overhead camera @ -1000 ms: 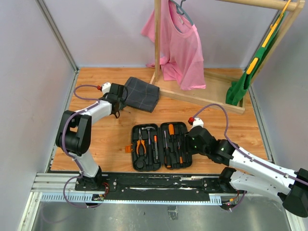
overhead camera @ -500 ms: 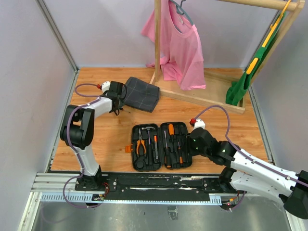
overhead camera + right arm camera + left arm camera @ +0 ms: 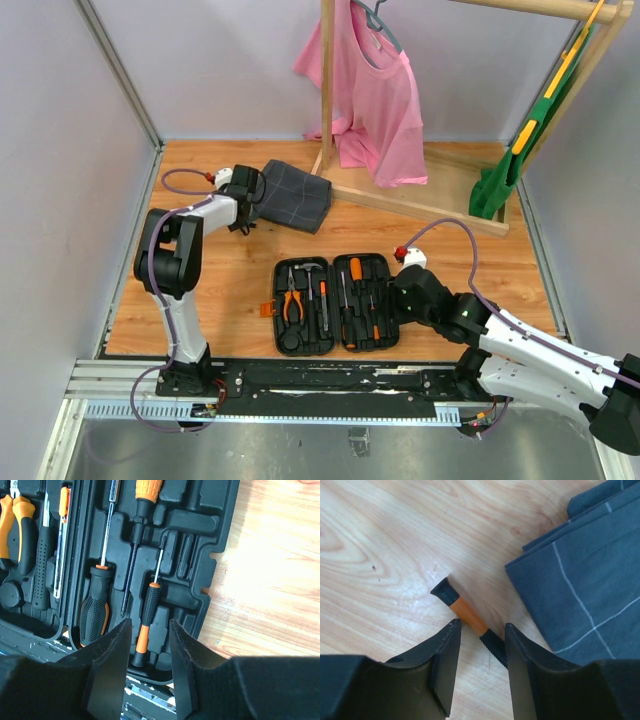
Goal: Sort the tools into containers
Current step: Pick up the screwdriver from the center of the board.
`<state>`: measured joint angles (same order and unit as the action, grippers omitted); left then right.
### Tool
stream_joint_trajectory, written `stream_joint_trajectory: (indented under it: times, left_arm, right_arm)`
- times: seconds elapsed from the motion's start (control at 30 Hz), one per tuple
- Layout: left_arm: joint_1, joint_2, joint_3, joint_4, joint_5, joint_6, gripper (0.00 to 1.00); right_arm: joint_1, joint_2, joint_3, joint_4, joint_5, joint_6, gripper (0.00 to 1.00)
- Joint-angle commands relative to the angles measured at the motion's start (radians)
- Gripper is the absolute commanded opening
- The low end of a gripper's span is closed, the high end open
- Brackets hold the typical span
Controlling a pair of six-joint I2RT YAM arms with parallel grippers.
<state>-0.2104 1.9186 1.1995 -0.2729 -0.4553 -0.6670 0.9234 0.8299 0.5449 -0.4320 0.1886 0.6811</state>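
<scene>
Left gripper (image 3: 481, 628), jaws narrowing yet still apart, now straddles the stray screwdriver (image 3: 464, 610) for pickup; right gripper (image 3: 148, 625) waits spread above the case (image 3: 202, 555).

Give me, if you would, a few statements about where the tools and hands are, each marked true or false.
1. The tool case lies open. True.
2. The left hand hovers over the case. False: it is by the grey cloth, its fingers apart on either side of a loose screwdriver.
3. The pliers sit in the case's left half in the top view. True.
4. The right hand holds a screwdriver. False: its fingers are apart above a slim screwdriver that lies in its slot.
5. The loose screwdriver lies on top of the cloth. False: it lies on the bare wood beside it.
</scene>
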Motion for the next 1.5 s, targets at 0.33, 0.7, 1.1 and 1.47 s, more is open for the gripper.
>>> stream_joint_trajectory:
  times: [0.33,0.7,1.1,1.47]
  left_arm:
    - [0.009,0.022,-0.038,-0.052,0.007,0.059,0.22]
    - [0.009,-0.195,-0.196,0.052,0.065,0.095,0.01]
    - [-0.013,-0.59,-0.331,0.073,0.298,0.174,0.0]
    - [-0.223,-0.795,-0.334,0.107,0.491,0.202,0.01]
  right_arm:
    - [0.014,-0.002,-0.022,-0.016,0.039,0.019,0.39]
    - [0.014,-0.018,-0.02,-0.017,0.042,0.02,0.4]
    - [0.014,-0.125,0.003,0.006,0.087,-0.01,0.41]
    - [0.015,-0.265,-0.093,0.264,0.017,0.049,0.48]
